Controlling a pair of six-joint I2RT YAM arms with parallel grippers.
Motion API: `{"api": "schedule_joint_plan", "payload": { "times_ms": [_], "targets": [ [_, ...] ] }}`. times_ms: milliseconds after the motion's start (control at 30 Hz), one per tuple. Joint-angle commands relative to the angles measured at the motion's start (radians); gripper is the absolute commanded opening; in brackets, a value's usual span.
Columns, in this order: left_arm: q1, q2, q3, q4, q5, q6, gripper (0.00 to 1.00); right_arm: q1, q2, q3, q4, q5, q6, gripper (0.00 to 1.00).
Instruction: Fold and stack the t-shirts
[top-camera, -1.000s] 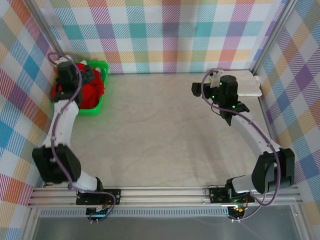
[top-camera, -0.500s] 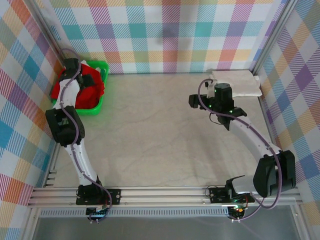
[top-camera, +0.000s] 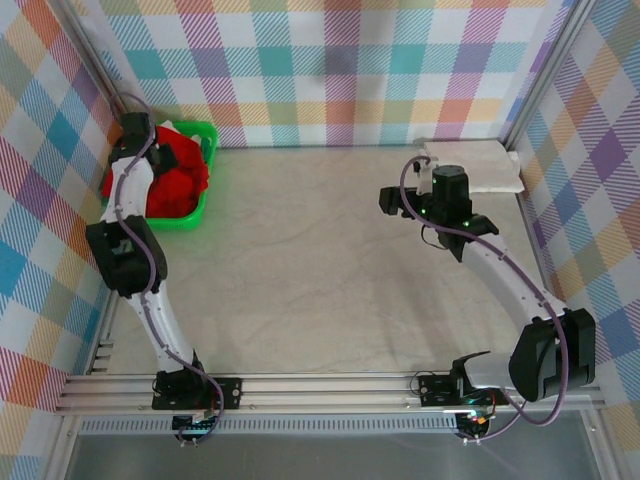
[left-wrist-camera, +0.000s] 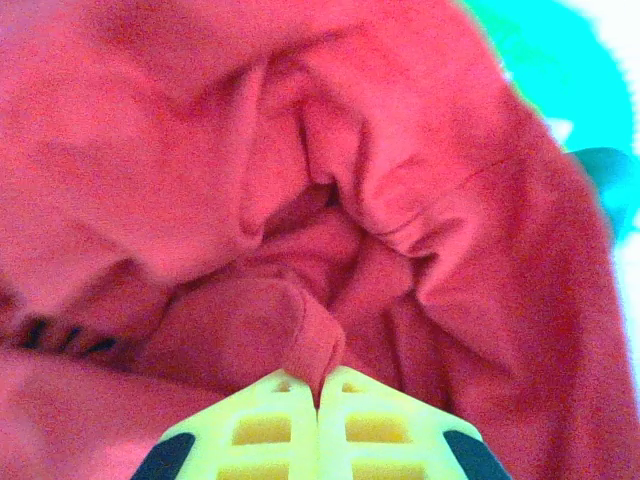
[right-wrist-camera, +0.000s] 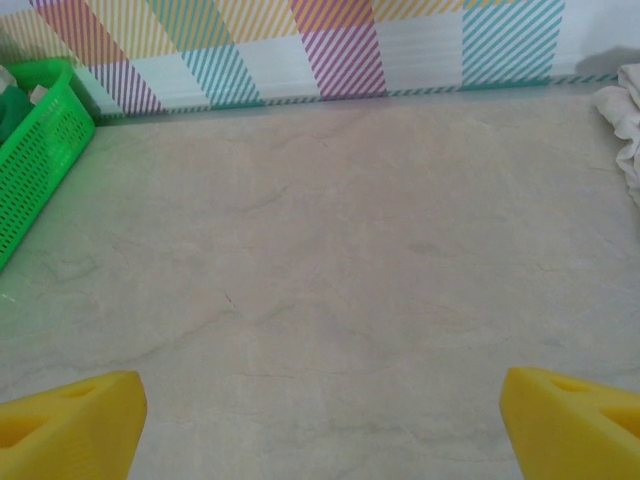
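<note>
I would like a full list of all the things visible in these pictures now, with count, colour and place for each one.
red t-shirt: one, bright red, crumpled in the basket
cream-white t-shirt: one, cream-white, far right corner of the table
basket: one, bright green, far left corner
table: one, pale beige
walls: plaid, many colours, around the table
left arm: one, white and black, reaching into the basket, jaws shut on the red t-shirt
right arm: one, white and black, over the table, jaws open

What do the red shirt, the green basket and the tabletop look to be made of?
Red shirt: soft matte knit cloth, probably cotton jersey; it bunches in rounded folds with a stitched seam. Green basket: rigid moulded plastic; its wall is a regular mesh of holes. Tabletop: smooth matte beige with faint veins; stone or laminate, unclear.
</note>
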Motion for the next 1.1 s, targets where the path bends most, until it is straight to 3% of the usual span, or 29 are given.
{"api": "schedule_joint_plan", "payload": {
  "times_ms": [0,167,333,533,600,800,867,900,967,1000,1067],
  "targets": [
    [-0.029,-0.230,0.005,0.052,-0.023,-0.016,0.00,0.002,0.030,0.043,0.039,-0.039,0.039,0.91],
    [-0.138,-0.364,0.054,0.001,-0.010,0.007,0.00,0.013,0.087,0.085,0.062,-0.087,0.052,0.89],
    [-0.302,-0.403,0.245,0.001,0.054,0.029,0.00,0.020,0.126,0.148,0.053,-0.086,0.041,0.89],
    [-0.494,-0.129,0.914,-0.195,0.202,0.047,0.00,0.023,0.136,0.193,0.051,-0.069,0.053,0.89],
    [-0.556,-0.115,0.890,-0.154,0.203,0.038,0.00,0.021,0.126,0.194,0.046,-0.047,0.062,0.90],
    [-0.682,-0.055,0.558,-0.059,0.217,-0.006,0.00,0.020,0.081,0.179,-0.030,0.068,0.124,0.91],
    [-0.698,0.028,0.545,-0.069,0.216,0.001,0.44,0.019,0.066,0.168,-0.091,0.170,0.165,0.93],
    [-0.698,0.080,0.573,-0.102,0.208,0.005,0.53,0.017,0.060,0.164,-0.121,0.214,0.171,0.94],
    [-0.697,0.151,0.666,-0.218,0.139,0.008,0.58,-0.001,0.048,0.157,-0.179,0.264,0.183,0.94],
    [-0.696,0.154,0.684,-0.281,0.121,0.005,0.66,-0.013,0.040,0.152,-0.202,0.267,0.185,0.94],
    [-0.705,0.052,0.526,-0.274,0.095,-0.010,0.73,-0.021,0.015,0.142,-0.234,0.285,0.173,0.94]
  ]
}}
